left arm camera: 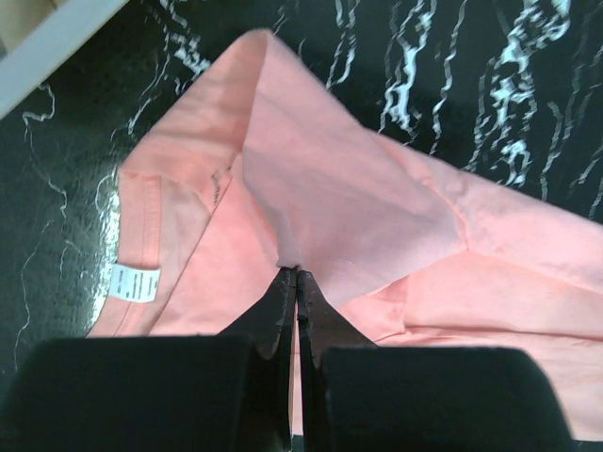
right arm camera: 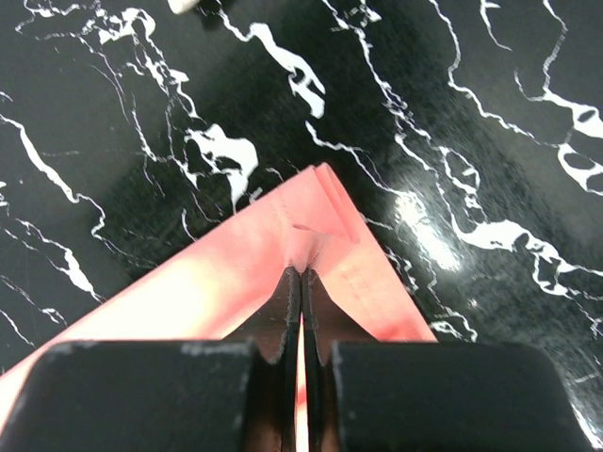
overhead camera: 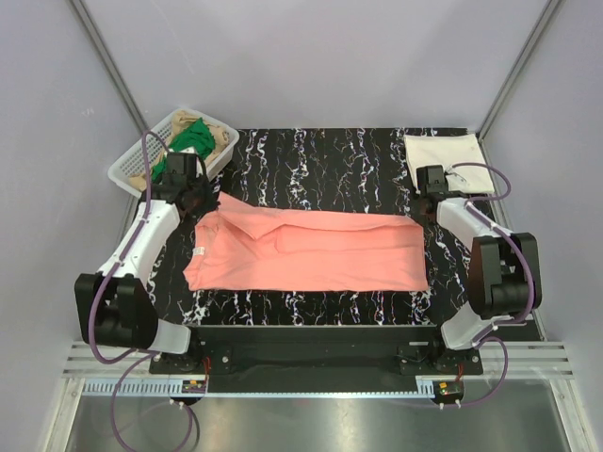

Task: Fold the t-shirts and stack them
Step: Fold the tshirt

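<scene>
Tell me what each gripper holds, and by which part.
Both are shut on the pink shirt: the left gripper pinches a raised fold beside the collar, the right gripper pinches a hem corner.

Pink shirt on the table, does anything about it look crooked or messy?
Slightly. The pink shirt lies half folded, with a rumpled ridge along its middle and its far left corner jutting out at a slant where the left fingers pinch it. Nothing looks torn.
</scene>
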